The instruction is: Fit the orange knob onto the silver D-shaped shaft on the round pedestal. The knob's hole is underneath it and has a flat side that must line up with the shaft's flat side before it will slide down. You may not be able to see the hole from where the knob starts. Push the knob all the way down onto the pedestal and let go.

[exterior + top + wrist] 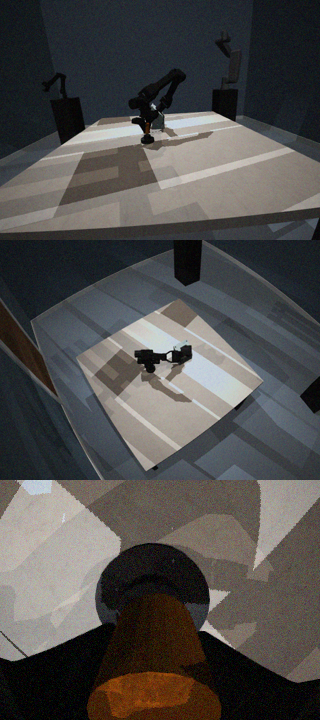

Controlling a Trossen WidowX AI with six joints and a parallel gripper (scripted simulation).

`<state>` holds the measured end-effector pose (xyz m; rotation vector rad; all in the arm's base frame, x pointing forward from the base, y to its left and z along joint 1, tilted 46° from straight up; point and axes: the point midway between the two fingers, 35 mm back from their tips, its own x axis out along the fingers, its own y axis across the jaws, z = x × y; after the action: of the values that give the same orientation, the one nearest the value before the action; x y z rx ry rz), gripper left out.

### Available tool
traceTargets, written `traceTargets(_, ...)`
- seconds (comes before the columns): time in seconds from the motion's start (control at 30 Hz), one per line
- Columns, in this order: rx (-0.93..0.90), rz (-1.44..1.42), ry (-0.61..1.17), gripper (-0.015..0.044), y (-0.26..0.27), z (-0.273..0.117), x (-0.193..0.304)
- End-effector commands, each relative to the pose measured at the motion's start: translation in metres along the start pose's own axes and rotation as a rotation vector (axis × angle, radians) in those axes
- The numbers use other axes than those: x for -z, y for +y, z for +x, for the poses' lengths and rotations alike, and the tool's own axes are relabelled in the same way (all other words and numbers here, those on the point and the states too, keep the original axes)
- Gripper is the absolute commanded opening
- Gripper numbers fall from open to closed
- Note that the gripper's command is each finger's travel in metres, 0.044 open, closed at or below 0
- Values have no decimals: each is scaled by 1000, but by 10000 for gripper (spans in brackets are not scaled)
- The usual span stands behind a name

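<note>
The orange knob [147,127] [154,645] is upright between the fingers of my gripper [147,130] [155,636], which is shut on it. The round dark pedestal [147,139] [150,562] [150,368] stands on the table directly below the knob. In the wrist view the knob's lower end overlaps the pedestal's raised middle. The silver shaft and the knob's hole are hidden. I cannot tell whether the knob's lower end touches the pedestal or how its flat side lies to the shaft's.
The arm's base with a pale plate [180,344] [157,122] stands behind the pedestal on the table [165,420] [232,191]. Strong light and shadow patches cross the table top. Other arms on dark stands [67,118] [224,103] are beyond the table.
</note>
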<state>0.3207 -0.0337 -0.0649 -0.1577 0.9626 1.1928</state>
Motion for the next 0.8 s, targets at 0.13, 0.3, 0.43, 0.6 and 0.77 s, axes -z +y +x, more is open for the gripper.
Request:
traceTargets(0.13, 1, 2, -1, 0, 1, -2, 1)
traceTargets(0.3, 1, 11, -1, 0, 3, -4, 1)
traceTargets(0.43, 1, 127, -1, 0, 5, -4, 2)
traceTargets(0.6, 1, 212, -1, 0, 6, -1, 5)
traceTargets(0.77, 1, 212, -1, 0, 5, -1, 5)
